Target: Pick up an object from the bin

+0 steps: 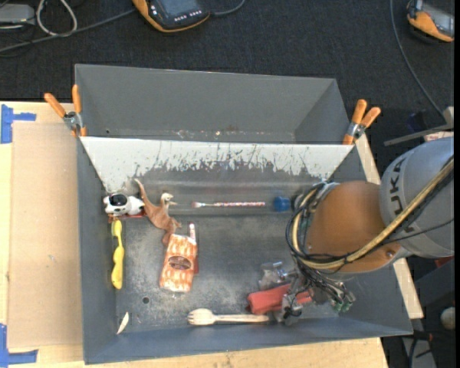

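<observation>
Orange-covered gripper (293,307) beside red object (262,300); arm casing (418,194) reads "KU".

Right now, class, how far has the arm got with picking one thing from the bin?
Done: the pincer sits low in the near right corner of the bin, beside a red object. In hand: nothing seen lifted. Left: gripping and raising one thing; the wooden fork and orange-and-white packet lie on the floor.

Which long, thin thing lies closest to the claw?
The pale fork by the bin's near wall, its handle ending by the gripper; the yellow stick and clear tube lie farther off.
</observation>
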`<state>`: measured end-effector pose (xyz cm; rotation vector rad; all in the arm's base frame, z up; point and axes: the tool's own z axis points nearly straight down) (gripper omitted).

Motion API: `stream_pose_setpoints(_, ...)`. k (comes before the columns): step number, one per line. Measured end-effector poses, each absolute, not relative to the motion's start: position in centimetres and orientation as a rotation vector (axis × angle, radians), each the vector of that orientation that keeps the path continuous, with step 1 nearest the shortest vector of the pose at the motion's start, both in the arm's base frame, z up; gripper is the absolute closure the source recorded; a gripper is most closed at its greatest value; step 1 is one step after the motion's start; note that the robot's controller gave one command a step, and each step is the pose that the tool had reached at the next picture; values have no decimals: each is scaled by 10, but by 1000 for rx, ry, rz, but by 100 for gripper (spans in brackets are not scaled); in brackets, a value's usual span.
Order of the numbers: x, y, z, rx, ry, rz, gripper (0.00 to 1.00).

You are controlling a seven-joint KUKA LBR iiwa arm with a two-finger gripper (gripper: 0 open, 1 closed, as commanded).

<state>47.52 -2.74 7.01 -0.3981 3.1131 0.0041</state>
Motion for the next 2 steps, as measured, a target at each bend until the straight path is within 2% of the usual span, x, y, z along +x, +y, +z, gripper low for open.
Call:
stream_pose_setpoints(1,475,-27,70,-397,3113,4,100)
stream_pose_setpoints(2,474,-26,135,-368,3127,7,100)
